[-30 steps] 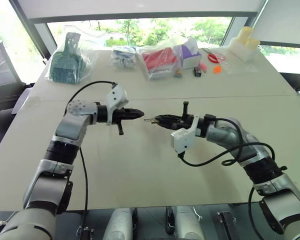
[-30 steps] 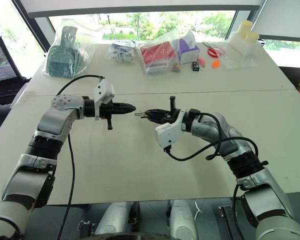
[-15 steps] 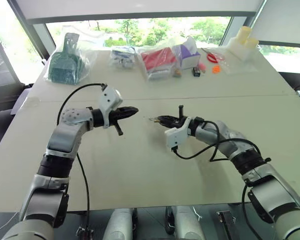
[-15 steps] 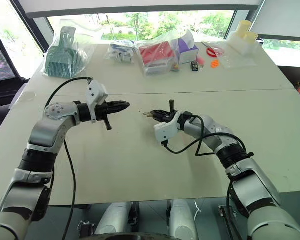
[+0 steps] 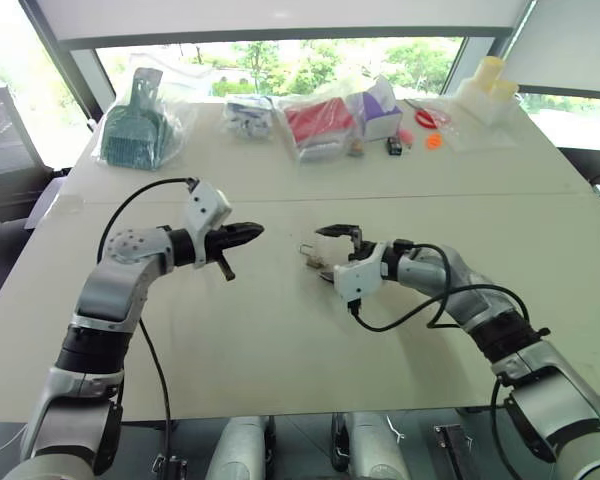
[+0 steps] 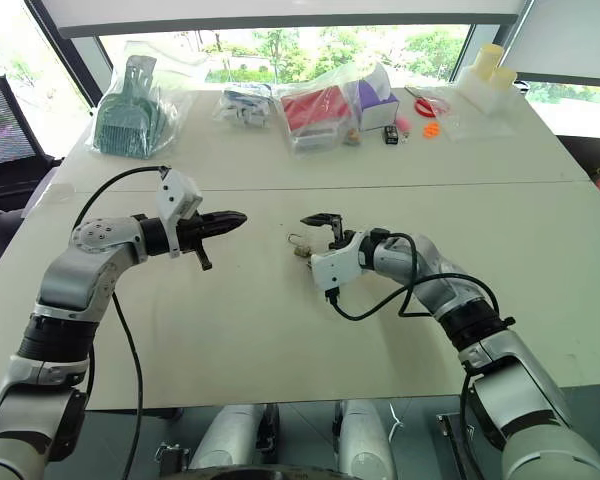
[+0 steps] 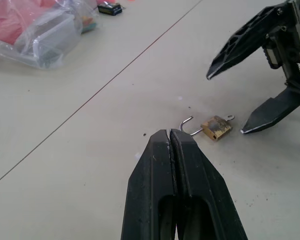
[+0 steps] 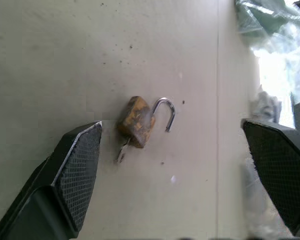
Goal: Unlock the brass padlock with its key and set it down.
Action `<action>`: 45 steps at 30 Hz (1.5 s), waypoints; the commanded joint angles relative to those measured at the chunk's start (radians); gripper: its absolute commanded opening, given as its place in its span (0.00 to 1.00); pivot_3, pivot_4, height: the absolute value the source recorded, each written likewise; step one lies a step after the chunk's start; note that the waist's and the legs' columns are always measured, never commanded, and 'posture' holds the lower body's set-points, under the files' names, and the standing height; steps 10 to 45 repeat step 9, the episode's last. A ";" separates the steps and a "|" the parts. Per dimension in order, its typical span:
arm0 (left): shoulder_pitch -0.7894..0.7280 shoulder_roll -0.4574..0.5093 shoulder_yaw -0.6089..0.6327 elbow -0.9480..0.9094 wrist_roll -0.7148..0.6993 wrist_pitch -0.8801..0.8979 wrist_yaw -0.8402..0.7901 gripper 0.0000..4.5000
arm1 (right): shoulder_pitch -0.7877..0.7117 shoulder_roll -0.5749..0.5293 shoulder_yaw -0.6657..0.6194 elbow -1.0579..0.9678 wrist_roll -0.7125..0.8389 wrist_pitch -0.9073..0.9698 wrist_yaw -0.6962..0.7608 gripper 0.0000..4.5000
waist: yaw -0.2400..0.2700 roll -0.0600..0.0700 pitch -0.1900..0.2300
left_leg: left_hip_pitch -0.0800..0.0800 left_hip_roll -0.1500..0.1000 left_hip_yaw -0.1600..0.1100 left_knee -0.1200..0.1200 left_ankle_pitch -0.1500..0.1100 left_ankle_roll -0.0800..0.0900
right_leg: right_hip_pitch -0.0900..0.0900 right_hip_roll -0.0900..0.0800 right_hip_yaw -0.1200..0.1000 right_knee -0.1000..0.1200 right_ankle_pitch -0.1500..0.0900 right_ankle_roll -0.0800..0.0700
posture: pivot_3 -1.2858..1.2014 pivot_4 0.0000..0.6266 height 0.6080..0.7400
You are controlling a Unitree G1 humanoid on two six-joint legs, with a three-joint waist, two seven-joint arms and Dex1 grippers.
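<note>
- Left wrist view has the left gripper nearest, its two black fingers pressed together with nothing between them; their lower part is cut off at the frame edge.
- Just past those tips, toward 1 o'clock, the brass padlock lies flat on the table, its silvery shackle swung free at one end. A small silvery piece, likely the key, sticks out of the body's far end, too small to read clearly.
- Right gripper hangs low over the table with its fingers spread wide, gripping nothing; the padlock sits apart from them, just off the tips at about 9 o'clock in the left eye view.
- Right wrist view shows the lock between the two spread pads, closer to one pad; whether that pad touches it cannot be told.
- At the table's far edge, around 12 o'clock, lie bagged goods and a green item in clear plastic; their contents are hard to identify.
</note>
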 commanded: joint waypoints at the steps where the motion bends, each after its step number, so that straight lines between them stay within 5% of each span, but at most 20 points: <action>1: -0.004 0.025 0.028 -0.038 -0.021 0.002 -0.002 0.00 | 0.047 -0.055 -0.079 -0.139 0.167 0.181 0.153 0.99 | 0.000 0.000 0.000 | 0.000 0.000 0.000 0.000 0.000 0.000 | 0.000 0.000 0.000 0.000 0.000 0.000 | 0.52 0.24 1.00; 9: 0.072 0.069 0.040 -0.110 -0.057 0.025 -0.026 0.00 | 0.126 -0.158 -0.209 -0.436 0.469 0.698 0.370 0.99 | -0.003 0.000 0.000 | 0.001 0.003 0.000 0.000 0.000 0.000 | 0.000 0.000 0.000 0.000 0.000 0.000 | 0.52 0.24 1.00; 45: 0.072 0.069 0.040 -0.110 -0.057 0.025 -0.026 0.00 | 0.126 -0.158 -0.209 -0.436 0.469 0.698 0.370 0.99 | -0.003 0.000 0.000 | 0.001 0.003 0.000 0.000 0.000 0.000 | 0.000 0.000 0.000 0.000 0.000 0.000 | 0.52 0.24 1.00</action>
